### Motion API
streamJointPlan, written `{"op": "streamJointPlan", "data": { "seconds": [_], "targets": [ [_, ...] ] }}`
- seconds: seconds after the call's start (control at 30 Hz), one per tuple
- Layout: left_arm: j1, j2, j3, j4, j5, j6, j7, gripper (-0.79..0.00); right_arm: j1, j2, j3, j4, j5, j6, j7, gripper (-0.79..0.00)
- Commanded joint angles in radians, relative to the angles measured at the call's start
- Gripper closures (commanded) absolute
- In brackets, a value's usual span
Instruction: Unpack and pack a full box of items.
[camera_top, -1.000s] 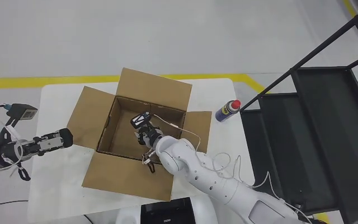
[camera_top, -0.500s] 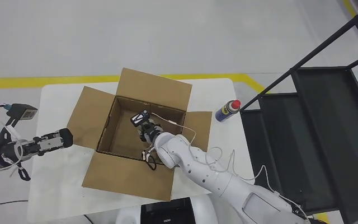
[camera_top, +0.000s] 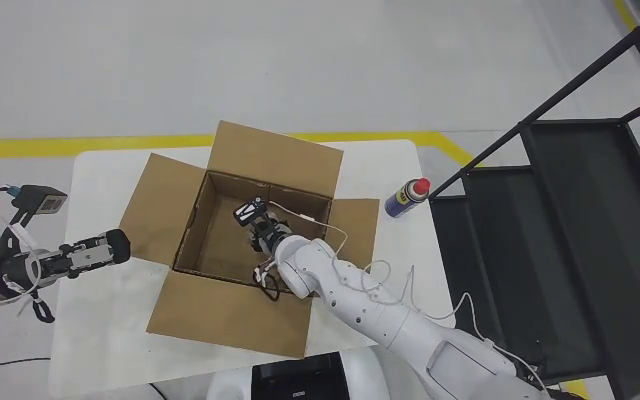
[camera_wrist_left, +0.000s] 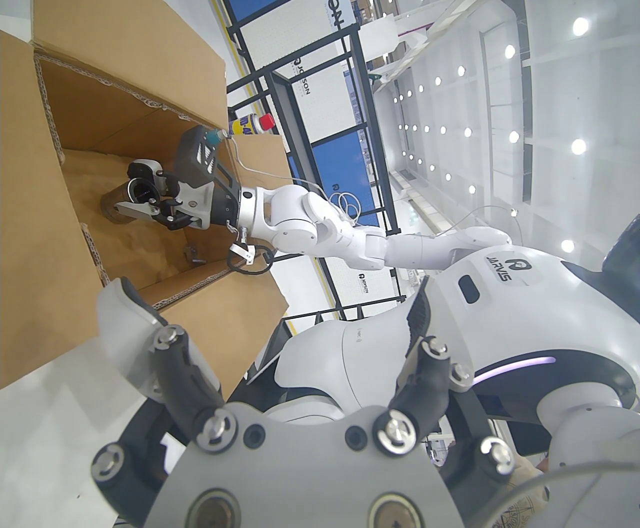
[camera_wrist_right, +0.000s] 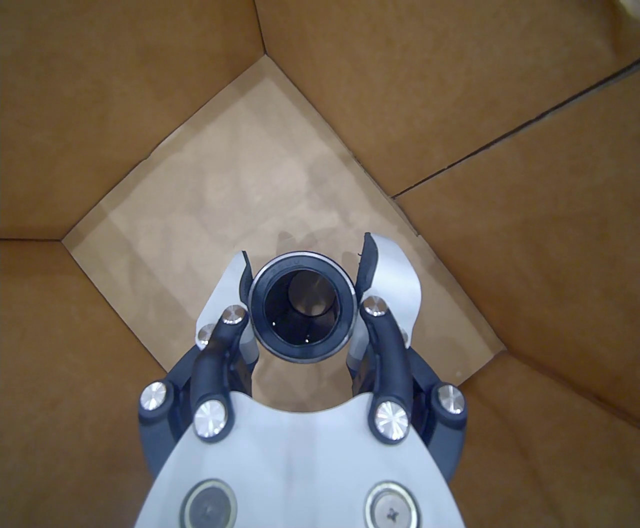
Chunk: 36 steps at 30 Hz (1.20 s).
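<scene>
Where right arm (camera_top: 345, 295) angles into box (camera_top: 275, 155), fingers (camera_wrist_right: 395, 270) clasp dark tube (camera_wrist_right: 302, 352) — left fingers (camera_wrist_left: 120, 325) wide.

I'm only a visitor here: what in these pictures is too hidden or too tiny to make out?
Right wrist view: the black-rimmed tube in the right tool is seen end-on; its rim hides its body and lower end.
Top view: the white arm covers that tube inside the brown cardboard box.
Left wrist view: a small dark bit on the box floor is too tiny to identify.
</scene>
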Motion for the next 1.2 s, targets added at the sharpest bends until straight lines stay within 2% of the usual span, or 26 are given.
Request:
{"op": "streamJointPlan", "data": {
  "seconds": [0.0,0.13,0.27,0.5,0.77,0.93,1.17],
  "targets": [
    [0.000,0.000,0.000,0.000,0.000,0.000,0.000,-0.785,-0.002,-0.001,0.003,0.003,-0.009,0.000,-0.008,-0.785],
    [0.000,0.000,0.000,0.000,0.000,0.000,0.000,-0.785,-0.017,0.001,0.021,-0.036,-0.026,-0.004,-0.022,-0.785],
    [0.000,0.000,0.000,0.000,0.000,0.000,0.000,-0.785,-0.059,0.018,0.066,-0.134,-0.046,-0.022,-0.007,-0.785],
    [0.000,0.000,0.000,0.000,0.000,0.000,0.000,-0.785,-0.185,0.063,0.188,-0.412,-0.057,-0.094,0.089,-0.785],
    [0.000,0.000,0.000,0.000,0.000,0.000,0.000,-0.785,-0.328,0.099,0.377,-0.749,0.069,-0.156,0.148,-0.785],
    [0.000,0.000,0.000,0.000,0.000,0.000,0.000,-0.785,-0.375,0.114,0.536,-0.860,0.139,-0.155,0.095,-0.785],
    [0.000,0.000,0.000,0.000,0.000,0.000,0.000,-0.785,-0.418,0.129,0.763,-0.840,0.214,-0.152,-0.057,-0.785]
  ]
}}
